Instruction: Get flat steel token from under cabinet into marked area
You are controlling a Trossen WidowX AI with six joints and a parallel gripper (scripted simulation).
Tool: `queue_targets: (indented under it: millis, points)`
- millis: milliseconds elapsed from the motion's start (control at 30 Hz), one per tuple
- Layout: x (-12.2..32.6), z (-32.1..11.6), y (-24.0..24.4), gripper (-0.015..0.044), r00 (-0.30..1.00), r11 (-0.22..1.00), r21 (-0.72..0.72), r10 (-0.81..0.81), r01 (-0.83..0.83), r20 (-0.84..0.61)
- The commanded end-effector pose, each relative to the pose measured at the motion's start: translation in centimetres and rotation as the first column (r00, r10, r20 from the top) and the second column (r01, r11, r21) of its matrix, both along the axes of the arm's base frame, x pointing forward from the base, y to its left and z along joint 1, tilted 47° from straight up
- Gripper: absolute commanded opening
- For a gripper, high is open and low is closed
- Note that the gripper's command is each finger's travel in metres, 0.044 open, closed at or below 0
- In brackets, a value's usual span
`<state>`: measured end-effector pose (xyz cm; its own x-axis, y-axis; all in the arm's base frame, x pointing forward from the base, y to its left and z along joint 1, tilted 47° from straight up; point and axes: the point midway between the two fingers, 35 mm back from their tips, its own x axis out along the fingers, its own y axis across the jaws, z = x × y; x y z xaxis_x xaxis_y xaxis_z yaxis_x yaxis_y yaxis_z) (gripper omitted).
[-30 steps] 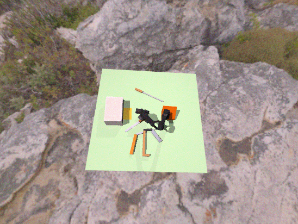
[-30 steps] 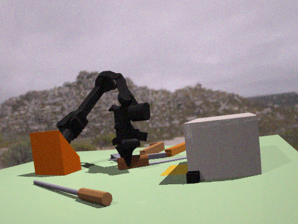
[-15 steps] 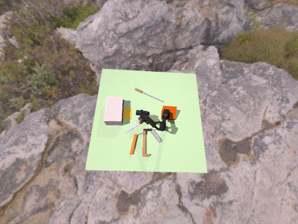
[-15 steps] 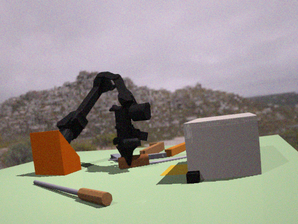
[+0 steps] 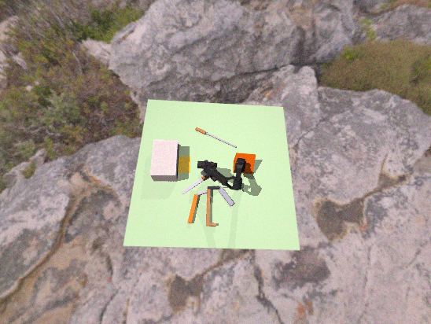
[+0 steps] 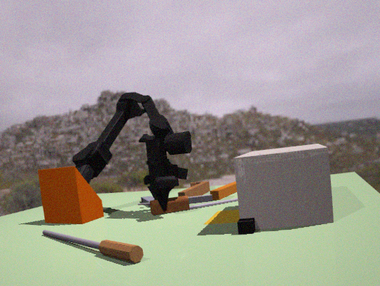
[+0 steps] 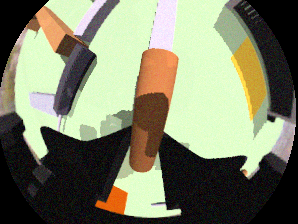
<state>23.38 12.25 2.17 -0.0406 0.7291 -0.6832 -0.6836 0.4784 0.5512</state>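
The cabinet (image 5: 165, 157) (image 6: 284, 187) is a pale box; its dark front with vent slots shows at the upper right of the wrist view. The token is not visible in any view. The yellow marked area (image 5: 184, 164) (image 6: 222, 216) (image 7: 251, 77) lies in front of the cabinet, with no token on it. My gripper (image 6: 164, 208) (image 7: 146, 131) is shut on the brown handle (image 6: 178, 204) (image 7: 159, 75) of a tool with a long, thin pale blade (image 5: 192, 186) (image 7: 164, 25). The handle is at or just above the table, and the blade points away from my hand.
A rod with a brown handle (image 5: 200, 130) (image 6: 121, 251) lies apart. An orange-handled tool (image 5: 193, 208), a brown hooked bar (image 5: 209, 208) and a grey bar (image 5: 226, 196) lie close together. An orange block (image 5: 248, 163) (image 6: 62, 196) stands by the arm's base. A small black block (image 6: 246, 226) is at the cabinet's corner.
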Motion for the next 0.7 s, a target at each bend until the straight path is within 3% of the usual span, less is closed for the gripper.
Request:
queue_targets:
  millis: [0, 667]
  points:
    - [-0.2, 0.4, 0.2, 0.0000, 1.000, 1.000, 0.003, -0.002, 0.002, 0.004]
    - [-1.3, 1.4, 1.1, 0.0000, 1.000, 1.000, 0.003, -0.002, 0.002, 0.003]
